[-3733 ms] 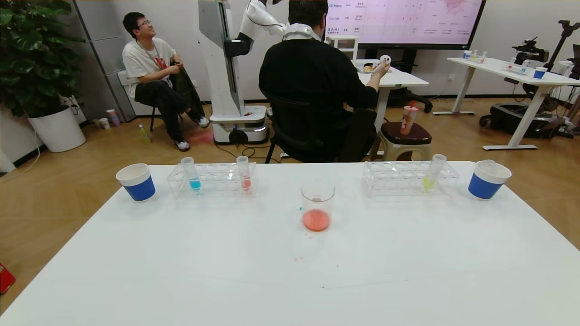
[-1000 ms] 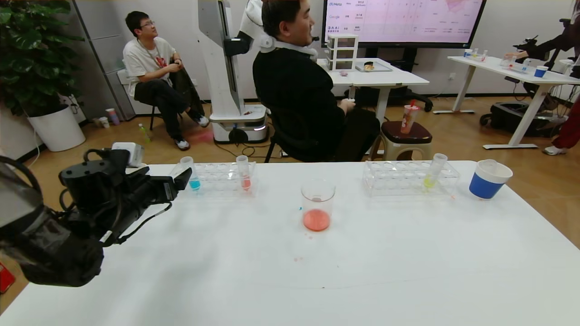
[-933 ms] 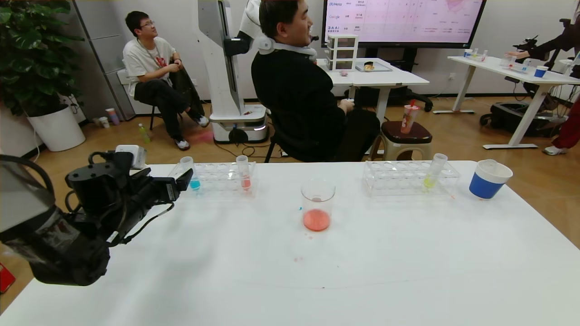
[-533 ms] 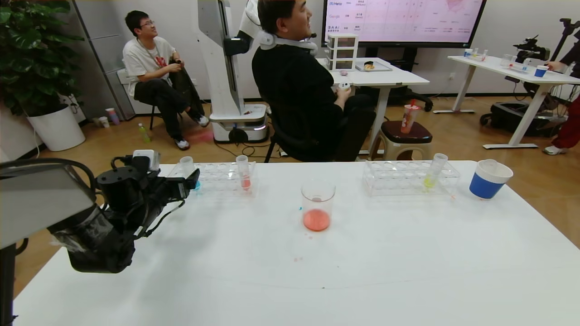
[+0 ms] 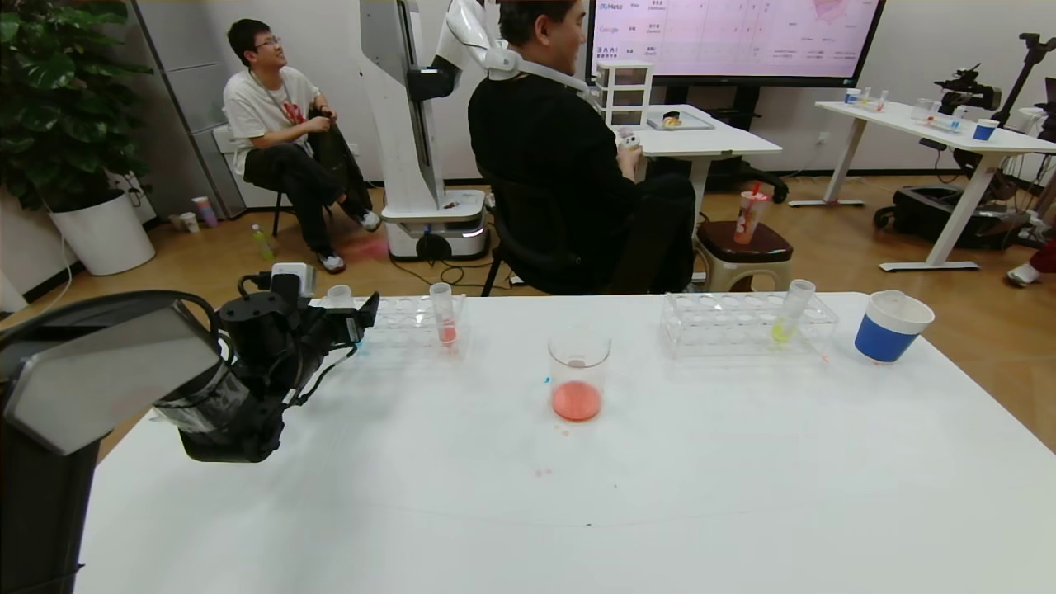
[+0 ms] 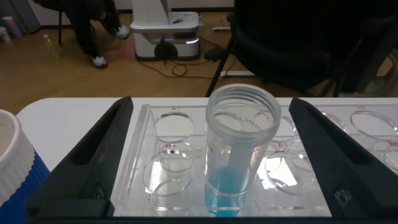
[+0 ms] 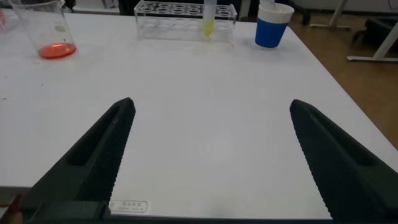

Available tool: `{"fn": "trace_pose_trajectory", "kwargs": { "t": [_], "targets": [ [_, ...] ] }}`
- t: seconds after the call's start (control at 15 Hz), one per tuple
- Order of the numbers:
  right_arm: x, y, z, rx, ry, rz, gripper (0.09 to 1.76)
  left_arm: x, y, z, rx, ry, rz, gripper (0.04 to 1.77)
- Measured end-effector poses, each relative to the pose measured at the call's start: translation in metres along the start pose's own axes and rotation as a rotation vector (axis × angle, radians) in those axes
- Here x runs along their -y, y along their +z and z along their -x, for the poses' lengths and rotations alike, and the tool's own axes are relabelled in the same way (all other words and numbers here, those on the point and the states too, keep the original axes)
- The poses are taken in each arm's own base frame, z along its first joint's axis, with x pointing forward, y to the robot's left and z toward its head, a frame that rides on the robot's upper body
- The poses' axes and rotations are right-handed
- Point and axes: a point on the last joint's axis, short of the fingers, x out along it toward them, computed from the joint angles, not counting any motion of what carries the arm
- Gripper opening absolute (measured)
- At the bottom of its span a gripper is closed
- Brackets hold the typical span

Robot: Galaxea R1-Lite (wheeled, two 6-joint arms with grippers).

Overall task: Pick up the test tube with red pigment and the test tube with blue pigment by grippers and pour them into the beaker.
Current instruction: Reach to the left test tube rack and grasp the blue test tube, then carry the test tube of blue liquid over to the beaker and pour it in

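The left hand (image 5: 360, 318) is at the left rack (image 5: 412, 318) on the worktop (image 5: 577, 495), its fingers (image 6: 93, 168) spread apart on either side of the test tube with blue pigment (image 6: 239, 155), which stands upright in a rack hole and is not gripped. The test tube with red pigment (image 5: 444, 314) stands farther along the same rack, and the beaker (image 5: 577, 373), holding some red liquid, sits near mid-worktop. The right hand (image 7: 208, 162) hangs low over bare worktop, fingers wide apart, holding nothing
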Motion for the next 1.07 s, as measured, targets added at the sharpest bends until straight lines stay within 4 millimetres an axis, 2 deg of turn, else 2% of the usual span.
{"fn": "trace_pose_trajectory", "kwargs": {
  "t": [0.4, 0.47, 0.53, 0.67, 0.73, 0.87, 0.93, 1.07],
  "targets": [
    [0.0000, 0.0000, 0.0000, 0.000, 0.000, 0.000, 1.74, -0.0026, -0.0034, -0.0028, 0.029, 0.006, -0.002, 1.75],
    [0.0000, 0.0000, 0.0000, 0.000, 0.000, 0.000, 1.74, -0.0024, -0.0041, -0.0022, 0.025, 0.006, -0.003, 1.64],
    [0.0000, 0.0000, 0.0000, 0.000, 0.000, 0.000, 1.74, -0.0016, -0.0047, -0.0016, 0.022, 0.004, -0.002, 1.41],
    [0.0000, 0.0000, 0.0000, 0.000, 0.000, 0.000, 1.74, 0.0017, -0.0043, 0.0000, 0.019, -0.006, -0.001, 0.54],
    [0.0000, 0.0000, 0.0000, 0.000, 0.000, 0.000, 1.74, 0.0011, -0.0038, 0.0007, 0.018, -0.006, -0.002, 0.38],
    [0.0000, 0.0000, 0.0000, 0.000, 0.000, 0.000, 1.74, 0.0010, -0.0011, 0.0015, 0.022, -0.006, -0.003, 0.57],
    [0.0000, 0.0000, 0.0000, 0.000, 0.001, 0.000, 1.74, 0.0015, 0.0005, 0.0019, 0.023, -0.005, -0.002, 0.51],
    [0.0000, 0.0000, 0.0000, 0.000, 0.000, 0.000, 1.74, 0.0013, 0.0053, 0.0021, 0.031, -0.005, -0.004, 0.51]
  ]
}}
